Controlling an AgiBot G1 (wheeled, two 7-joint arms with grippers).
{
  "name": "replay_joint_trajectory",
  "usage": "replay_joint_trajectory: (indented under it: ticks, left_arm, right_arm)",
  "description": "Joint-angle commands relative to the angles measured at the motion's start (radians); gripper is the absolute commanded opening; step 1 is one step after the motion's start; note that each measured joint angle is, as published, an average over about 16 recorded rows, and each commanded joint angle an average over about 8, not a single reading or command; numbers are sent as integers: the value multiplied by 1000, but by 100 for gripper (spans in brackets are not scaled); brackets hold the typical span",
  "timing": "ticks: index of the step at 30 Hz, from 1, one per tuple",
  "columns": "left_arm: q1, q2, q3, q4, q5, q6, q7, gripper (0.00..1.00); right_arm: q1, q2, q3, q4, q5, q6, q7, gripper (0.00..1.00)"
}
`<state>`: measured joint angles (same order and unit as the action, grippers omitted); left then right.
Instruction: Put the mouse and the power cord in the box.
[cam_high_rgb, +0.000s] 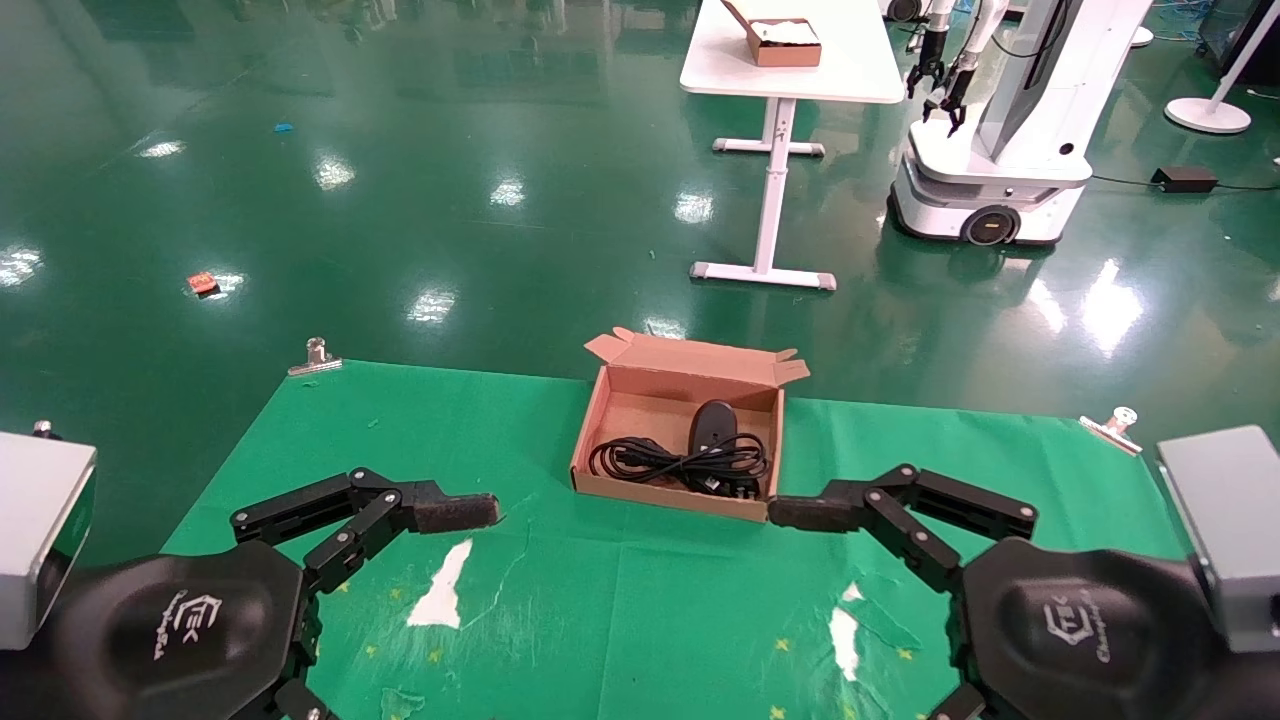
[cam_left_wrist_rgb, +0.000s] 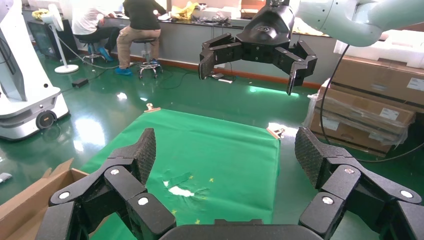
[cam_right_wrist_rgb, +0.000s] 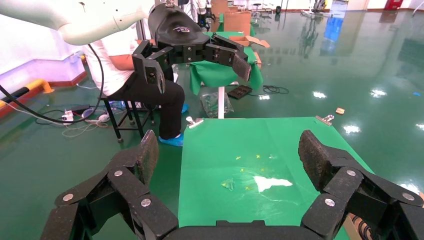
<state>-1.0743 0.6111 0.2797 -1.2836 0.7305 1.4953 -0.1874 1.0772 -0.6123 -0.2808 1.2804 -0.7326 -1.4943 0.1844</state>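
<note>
The brown cardboard box (cam_high_rgb: 600, 415) stands open at the middle of the green-covered table's far edge, its lid flap folded back on the far side. The black mouse (cam_high_rgb: 713, 424) lies inside toward the back. The looped power cord (cam_high_rgb: 672, 462) lies in front of it, also inside the box. My left gripper (cam_left_wrist_rgb: 225, 150) hovers over the cloth left of the box, open and empty; one finger (cam_high_rgb: 455, 512) points at the box. My right gripper (cam_right_wrist_rgb: 230, 152) hovers to the right of the box, open and empty, with a finger (cam_high_rgb: 815, 512) close to the box's near right corner.
The green cloth (cam_high_rgb: 640, 600) has torn white patches (cam_high_rgb: 440, 590) and is clipped at its far corners (cam_high_rgb: 316, 358). Beyond the table are a white desk (cam_high_rgb: 790, 70) and another robot (cam_high_rgb: 1000, 150). A seated person (cam_right_wrist_rgb: 145, 90) is near the table's left side.
</note>
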Motion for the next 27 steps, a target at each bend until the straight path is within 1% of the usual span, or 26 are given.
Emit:
replay_joint_trajectory:
  ticks: [1,27]
  left_arm:
    - [0,0,0,0,0,0,0,100]
    - [0,0,0,0,0,0,0,100]
  right_arm:
    - [0,0,0,0,0,0,0,100]
    - [0,0,0,0,0,0,0,100]
